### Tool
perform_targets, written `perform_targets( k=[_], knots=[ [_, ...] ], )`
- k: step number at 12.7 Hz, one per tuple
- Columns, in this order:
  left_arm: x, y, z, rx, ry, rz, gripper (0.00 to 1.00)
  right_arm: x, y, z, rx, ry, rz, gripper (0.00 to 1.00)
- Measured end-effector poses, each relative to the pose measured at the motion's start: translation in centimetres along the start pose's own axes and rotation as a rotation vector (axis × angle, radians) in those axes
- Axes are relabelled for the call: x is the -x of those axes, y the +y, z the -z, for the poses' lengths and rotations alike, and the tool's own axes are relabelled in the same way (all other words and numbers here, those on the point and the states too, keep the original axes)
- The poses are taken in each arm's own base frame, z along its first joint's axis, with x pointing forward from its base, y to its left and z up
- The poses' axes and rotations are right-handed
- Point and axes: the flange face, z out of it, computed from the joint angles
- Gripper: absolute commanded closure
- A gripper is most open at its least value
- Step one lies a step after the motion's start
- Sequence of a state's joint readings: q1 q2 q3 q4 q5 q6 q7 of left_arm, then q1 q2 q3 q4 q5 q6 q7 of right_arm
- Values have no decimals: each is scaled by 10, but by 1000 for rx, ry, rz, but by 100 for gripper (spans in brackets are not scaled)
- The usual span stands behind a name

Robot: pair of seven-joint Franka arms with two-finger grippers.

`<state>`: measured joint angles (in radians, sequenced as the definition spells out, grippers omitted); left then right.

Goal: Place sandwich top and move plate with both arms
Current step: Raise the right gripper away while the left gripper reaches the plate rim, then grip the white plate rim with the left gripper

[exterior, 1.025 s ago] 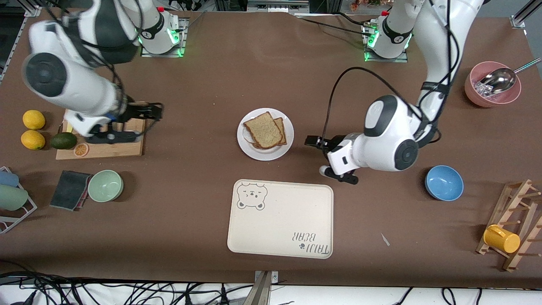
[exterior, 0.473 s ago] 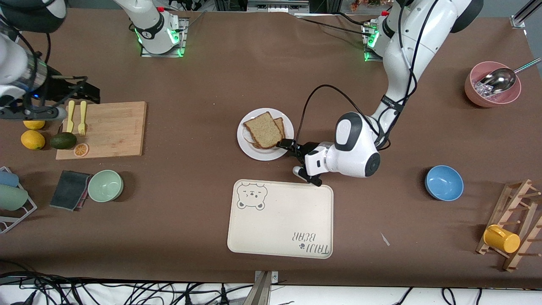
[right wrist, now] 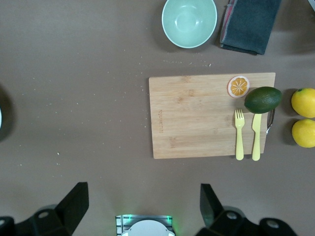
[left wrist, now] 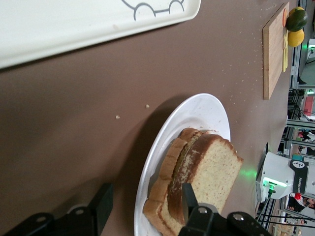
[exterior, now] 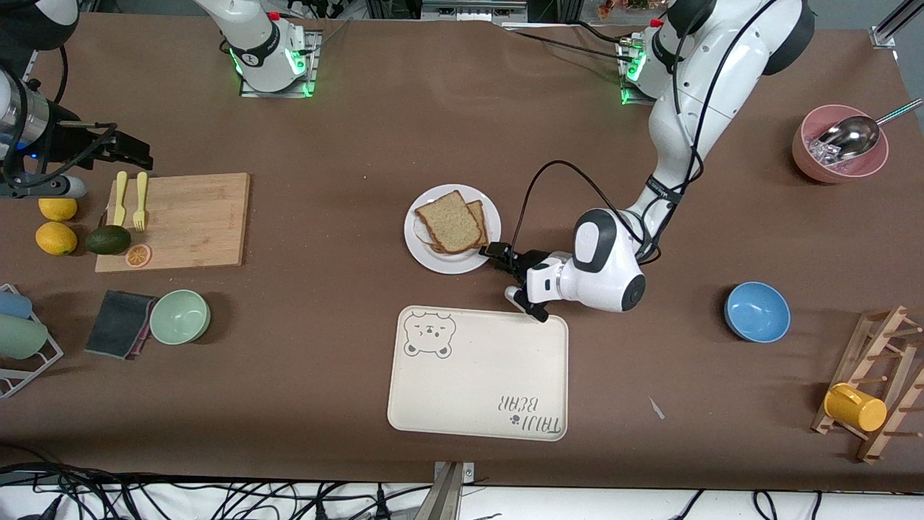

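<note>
Your left gripper sits at the edge of the plate in the middle of the front view. It is closing. In the left wrist view the jaws straddle the rim with a gap on each side. One finger is low by the table outside the rim, and the other hangs over the crust of the sandwich top.

That upper finger is your first risk. If the jaws shut where they stand, I judge they could pinch bread together with the rim, crushing the corner or dragging the slice. The sandwich top already lies on the plate, askew over the lower slice, so a small shove may slide it off the stack.

The second risk is a one-sided lift. With the plate raised by this rim alone, it would likely tip and shed the bread.

The left wrist also hangs near the upper edge of the tray in the lower middle of the frame. A low sweep could nudge it.

Your right gripper waits with its jaws wide and empty, high at the right arm's end of the frame, over the table beside the cutting board. It is well apart from the plate, so it cannot support it yet.
</note>
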<state>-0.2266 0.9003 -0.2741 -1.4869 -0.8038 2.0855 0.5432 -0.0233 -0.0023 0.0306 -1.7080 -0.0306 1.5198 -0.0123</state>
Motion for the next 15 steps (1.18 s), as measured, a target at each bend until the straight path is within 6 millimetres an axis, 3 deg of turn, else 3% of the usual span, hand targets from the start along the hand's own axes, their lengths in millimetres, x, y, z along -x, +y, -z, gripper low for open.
perform_targets(
  k=[6, 8, 11, 12, 15],
  knots=[
    [5, -15, -22, 12, -28, -14, 63, -6, -5, 24, 2, 89, 8, 0],
    [5, -12, -23, 13, -24, -17, 69, -10, -4, 24, 2, 110, 7, 0],
    [3, -4, -36, 52, 7, 5, 86, -10, -3, 25, 2, 112, 6, 0],
    [2, -2, -42, 46, 18, 6, 100, -10, -3, 25, 2, 113, 6, 0],
    [0, 3, -43, 56, 25, -15, 100, -10, -3, 25, 2, 114, 6, 0]
  ],
)
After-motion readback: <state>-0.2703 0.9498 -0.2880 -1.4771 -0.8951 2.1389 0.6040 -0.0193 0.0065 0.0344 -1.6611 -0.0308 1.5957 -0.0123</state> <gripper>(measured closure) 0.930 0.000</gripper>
